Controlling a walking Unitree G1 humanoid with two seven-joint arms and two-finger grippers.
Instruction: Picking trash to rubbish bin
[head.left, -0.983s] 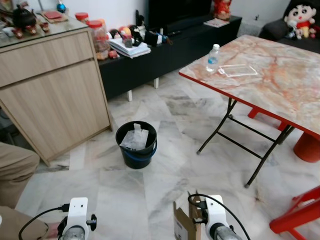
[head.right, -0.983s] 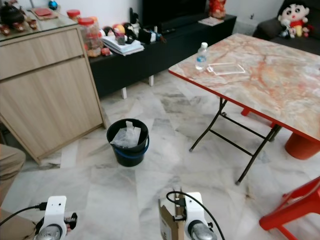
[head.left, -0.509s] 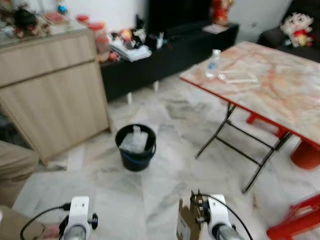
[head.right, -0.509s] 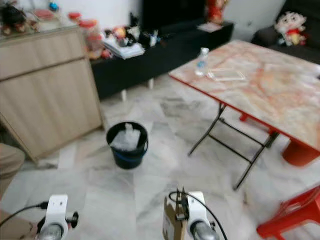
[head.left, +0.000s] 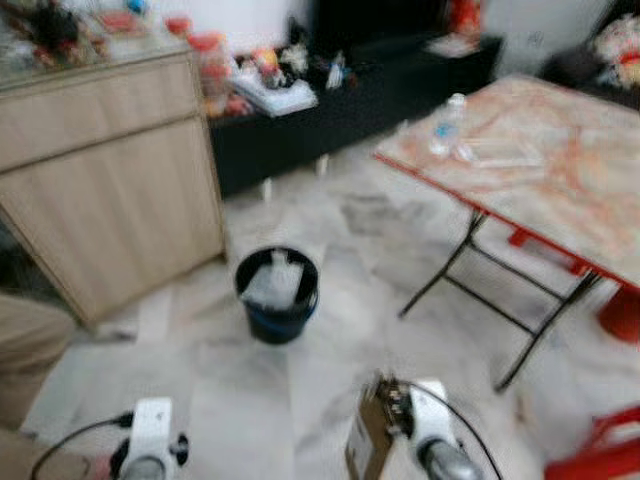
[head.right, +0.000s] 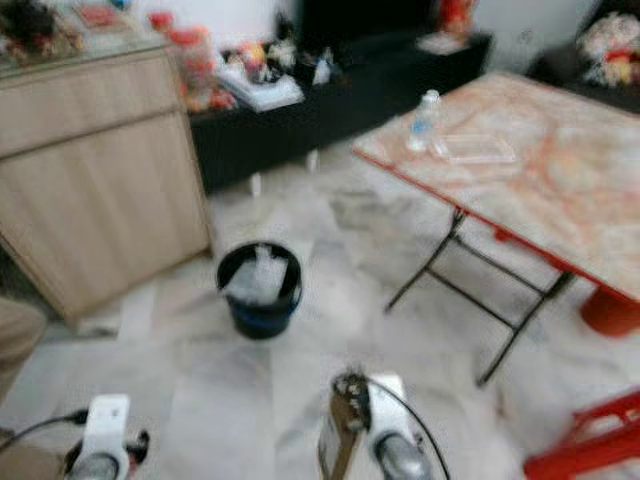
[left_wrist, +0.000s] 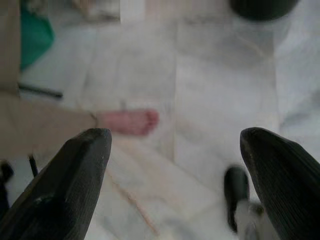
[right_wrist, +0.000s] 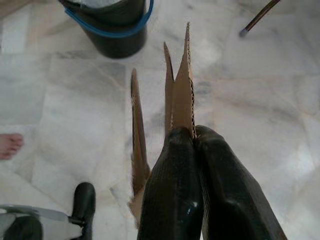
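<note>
Right gripper (right_wrist: 192, 137) clenched on corrugated cardboard (right_wrist: 177, 95), held low over your marble floor (right_wrist: 260, 100).
Left gripper (left_wrist: 172, 150) hung released, 2 ribbed fingers apart; black round bin (head.left: 276, 293) stood ahead, paper inside.

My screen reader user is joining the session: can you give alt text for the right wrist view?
The right tool is shut on a flattened piece of brown cardboard, held edge-on above a pale marble floor. Ahead of it stands a black bin with a blue handle. A person's bare toes show at one edge.
</note>
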